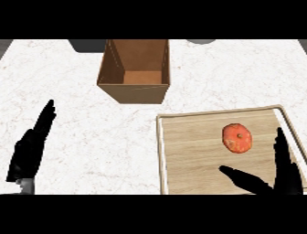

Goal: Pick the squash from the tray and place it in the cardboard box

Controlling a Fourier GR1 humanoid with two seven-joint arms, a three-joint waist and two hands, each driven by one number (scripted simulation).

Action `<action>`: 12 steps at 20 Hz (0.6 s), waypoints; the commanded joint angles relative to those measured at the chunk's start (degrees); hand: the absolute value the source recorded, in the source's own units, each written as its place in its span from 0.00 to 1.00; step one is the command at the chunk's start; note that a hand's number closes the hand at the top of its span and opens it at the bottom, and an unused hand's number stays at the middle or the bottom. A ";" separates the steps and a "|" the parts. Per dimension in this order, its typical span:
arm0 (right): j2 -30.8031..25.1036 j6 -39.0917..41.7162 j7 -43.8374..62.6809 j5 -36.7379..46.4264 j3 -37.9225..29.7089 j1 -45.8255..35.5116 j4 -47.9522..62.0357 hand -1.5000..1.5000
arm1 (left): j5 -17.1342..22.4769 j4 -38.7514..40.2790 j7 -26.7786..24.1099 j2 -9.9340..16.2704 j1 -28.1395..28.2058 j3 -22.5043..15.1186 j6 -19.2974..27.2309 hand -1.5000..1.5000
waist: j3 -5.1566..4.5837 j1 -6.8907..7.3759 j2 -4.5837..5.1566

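- The right hand (pixel 277 176) is released: fingers straight, thumb spread wide, holding nothing, above the tray (pixel 183 173) near its 5 o'clock corner.
- The left hand (pixel 31 148) rests open at 8 o'clock on the counter (pixel 68 91).
- The orange squash (pixel 237 137) lies in the tray, at 11 o'clock from the right hand, not touched.
- The cardboard box (pixel 134 89) stands open at 12 o'clock, apart from the tray.

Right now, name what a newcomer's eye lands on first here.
The orange squash stands out, lying on the wooden tray at the lower right. Behind it, the open cardboard box sits on the white counter. The right hand is open over the tray; the left hand rests at the left.
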 commanded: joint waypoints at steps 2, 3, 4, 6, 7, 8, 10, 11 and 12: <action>3.34 0.03 -2.86 1.62 0.40 -2.86 6.71 0.00 | -1.67 3.73 2.20 -2.11 -5.91 0.69 -0.24 0.50 | 0.01 -0.10 0.06; 1.67 2.52 2.24 2.37 0.22 -3.02 3.59 0.00 | 1.41 -2.99 2.87 1.78 -0.28 3.32 -4.39 0.50 | 0.00 0.14 0.00; 4.05 1.03 2.59 5.12 2.52 -4.17 4.24 0.00 | -1.30 3.59 -3.17 -2.10 -0.95 1.50 -1.47 0.50 | -0.01 0.04 0.04; 4.12 2.44 -2.03 0.78 -1.10 -3.61 5.70 1.00 | -3.09 0.30 -0.35 -3.22 -0.08 1.30 -0.82 0.50 | 0.00 0.03 0.01; 5.03 1.84 -5.14 -0.24 -0.55 -3.90 6.88 1.00 | -0.49 6.35 -3.01 -0.52 -4.14 4.95 -3.46 0.50 | 0.00 -0.06 0.04; 5.98 0.89 -7.62 0.17 -1.60 -6.43 11.60 1.00 | -3.13 2.50 -1.38 -2.87 -1.49 2.02 -1.36 0.50 | 0.01 0.07 0.03; 4.35 -2.12 -1.33 7.49 -2.36 -8.16 9.92 1.00 | -1.40 2.43 -1.60 -1.77 -1.53 3.45 -2.67 0.50 | -0.01 0.13 0.05; 2.59 -2.87 -3.16 6.74 -3.06 -1.02 5.02 1.00 | -0.99 0.15 -0.63 -0.44 0.33 3.99 -3.48 0.50 | -0.01 -0.08 -0.04; 4.00 -5.24 -0.74 9.34 -4.73 -6.51 10.42 1.00 | -2.86 2.47 -2.36 -2.13 -0.91 2.82 -1.54 0.50 | -0.02 0.09 0.07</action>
